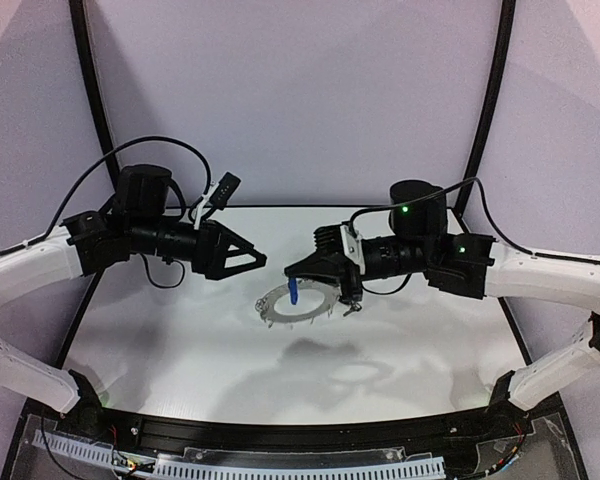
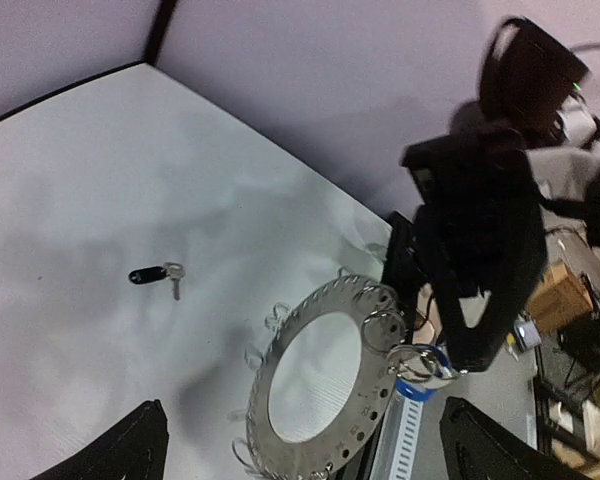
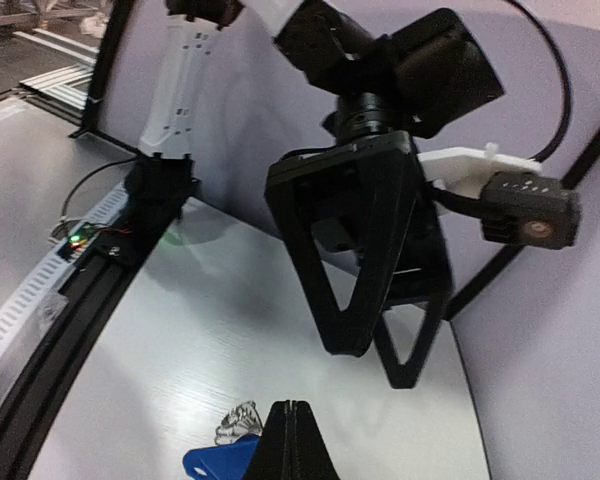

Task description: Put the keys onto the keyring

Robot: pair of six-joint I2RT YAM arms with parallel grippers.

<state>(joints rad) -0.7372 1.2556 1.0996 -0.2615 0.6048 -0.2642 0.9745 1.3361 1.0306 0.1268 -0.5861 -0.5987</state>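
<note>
Clenching my right gripper (image 1: 292, 280) on the blue key (image 1: 293, 293), I hold it at the far rim of the keyring (image 1: 280, 315). My left gripper (image 1: 257, 257) hangs released just left of the keyring, not touching it. The black key (image 2: 148, 274) lies on the bench (image 1: 180, 340).

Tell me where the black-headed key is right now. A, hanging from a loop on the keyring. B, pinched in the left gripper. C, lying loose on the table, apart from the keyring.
C: the left wrist view shows the black-headed key lying flat on the table, well clear of the keyring.
</note>
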